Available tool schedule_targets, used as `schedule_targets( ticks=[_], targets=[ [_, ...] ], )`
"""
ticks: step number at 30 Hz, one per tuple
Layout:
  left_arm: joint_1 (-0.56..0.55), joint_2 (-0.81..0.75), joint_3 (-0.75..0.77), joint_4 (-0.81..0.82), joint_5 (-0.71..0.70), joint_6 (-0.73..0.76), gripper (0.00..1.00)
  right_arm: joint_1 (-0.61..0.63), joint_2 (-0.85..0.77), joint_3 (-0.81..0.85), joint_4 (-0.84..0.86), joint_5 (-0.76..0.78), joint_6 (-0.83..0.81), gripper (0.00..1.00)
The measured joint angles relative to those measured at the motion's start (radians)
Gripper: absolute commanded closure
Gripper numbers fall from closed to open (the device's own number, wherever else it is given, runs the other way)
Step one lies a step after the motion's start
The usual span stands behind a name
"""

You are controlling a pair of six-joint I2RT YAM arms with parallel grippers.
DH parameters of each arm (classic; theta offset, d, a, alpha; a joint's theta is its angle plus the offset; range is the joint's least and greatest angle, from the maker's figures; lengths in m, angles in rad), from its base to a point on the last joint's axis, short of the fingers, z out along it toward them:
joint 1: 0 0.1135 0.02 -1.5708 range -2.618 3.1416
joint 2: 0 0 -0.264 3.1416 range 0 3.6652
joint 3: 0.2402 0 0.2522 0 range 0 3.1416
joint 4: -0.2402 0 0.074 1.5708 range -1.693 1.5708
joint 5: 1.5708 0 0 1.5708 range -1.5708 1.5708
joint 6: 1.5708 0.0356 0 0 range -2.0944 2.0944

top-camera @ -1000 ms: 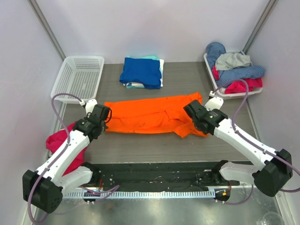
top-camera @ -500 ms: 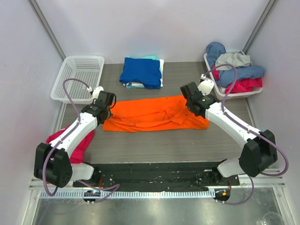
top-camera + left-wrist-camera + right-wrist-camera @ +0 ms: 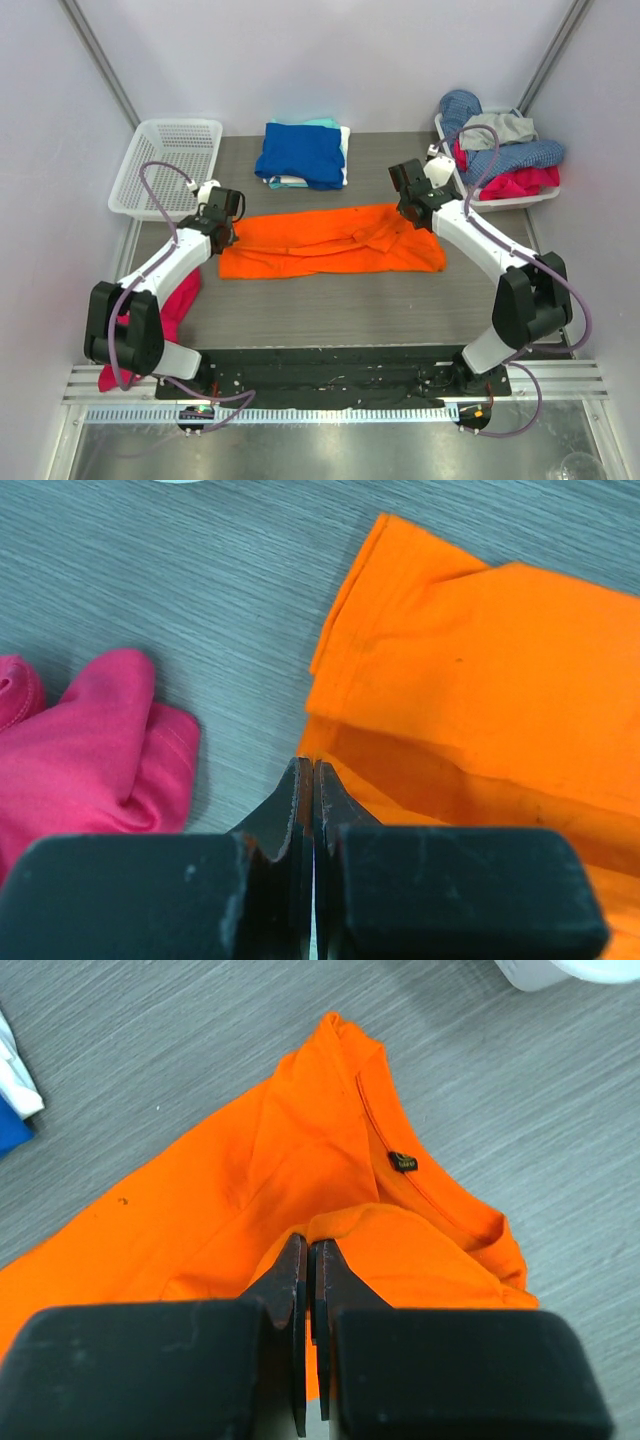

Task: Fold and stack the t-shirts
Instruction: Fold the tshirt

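Orange shirt (image 3: 330,245) clamped at both ends by left fingers (image 3: 285,810) and right fingers (image 3: 288,1280); bunched collar end could be dragged, fold skewed.

— A home, this?
— No, a robot lab cell. Plain pale walls (image 3: 330,60) box in a grey tabletop (image 3: 330,300), with metal posts (image 3: 98,60) slanting in from the upper corners.
— What else?
— The left arm (image 3: 165,265) and right arm (image 3: 480,245) stand by a slotted metal rail (image 3: 330,412) along the bottom, cables (image 3: 145,180) looping. Basket (image 3: 165,165) upper left, tray (image 3: 520,203) of clothes (image 3: 500,150) upper right.
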Motion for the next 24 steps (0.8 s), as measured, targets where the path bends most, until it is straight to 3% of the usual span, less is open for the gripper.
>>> schedule_targets(
  ticks=[24],
  targets=[
    [0.045, 0.156, 0.070, 0.057, 0.029, 0.031, 1.00, -0.060, 0.212, 0.150, 0.082, -0.060, -0.042, 0.99]
  ],
)
